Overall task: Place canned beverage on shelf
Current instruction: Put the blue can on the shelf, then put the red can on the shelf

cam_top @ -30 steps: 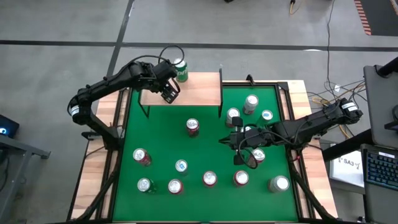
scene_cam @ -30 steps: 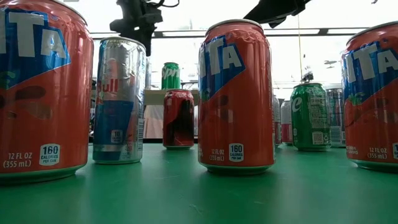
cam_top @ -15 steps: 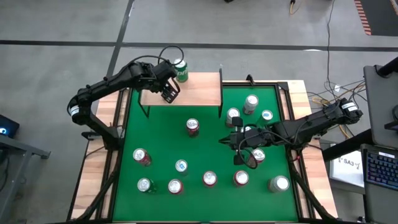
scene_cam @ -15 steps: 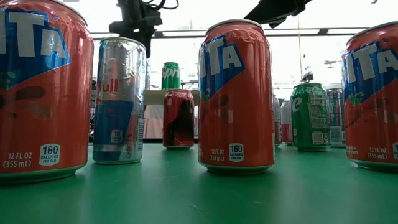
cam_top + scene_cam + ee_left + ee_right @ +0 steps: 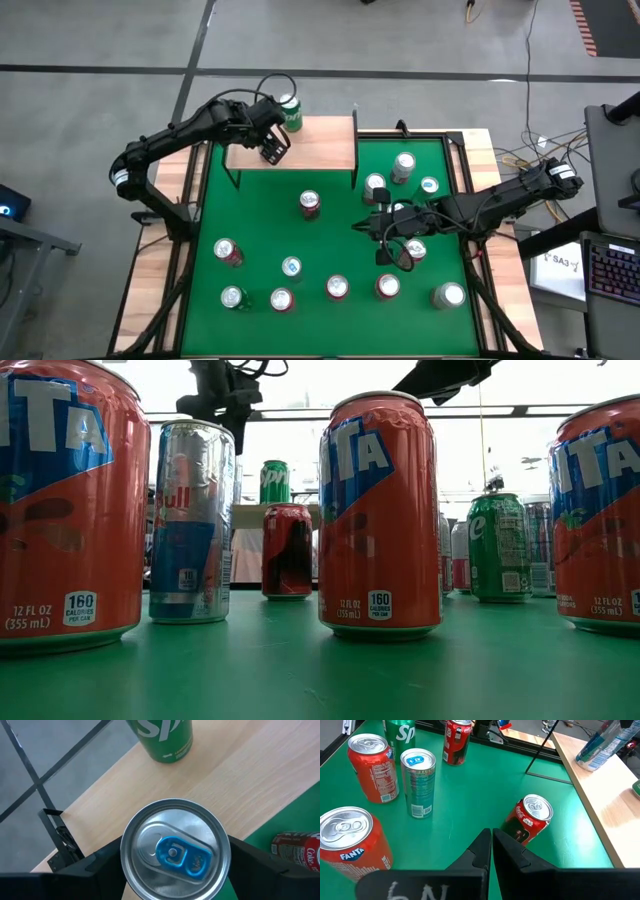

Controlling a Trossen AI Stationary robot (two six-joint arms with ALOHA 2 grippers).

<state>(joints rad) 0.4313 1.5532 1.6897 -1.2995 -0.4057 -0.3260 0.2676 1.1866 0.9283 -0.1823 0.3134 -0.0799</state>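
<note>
The shelf (image 5: 325, 145) stands at the green table's far left corner, with a green Sprite can (image 5: 290, 112) upright at the middle of its far edge. A silver canned beverage with a blue tab (image 5: 175, 852) stands upright over the shelf board (image 5: 250, 775), between the fingers of my left gripper (image 5: 272, 150). That gripper is open and its fingers stand close on either side of the can. The can's base is hidden. My right gripper (image 5: 491, 840) hangs shut over the table's right half, among cans and holding nothing. My left gripper comes at the silver can from above on a slant, one finger (image 5: 102, 862) and the other (image 5: 255, 862) beside the can's wall just below its rim (image 5: 124, 855). Whether they touch the wall, I cannot tell. The can stands upright.
Several cans stand upright on the green table (image 5: 260, 220): a red Coke can (image 5: 309, 204) just in front of the shelf, a row along the near edge (image 5: 337, 288), and a group around my right gripper (image 5: 403, 166). Large Fanta cans (image 5: 380, 510) block most of the low view.
</note>
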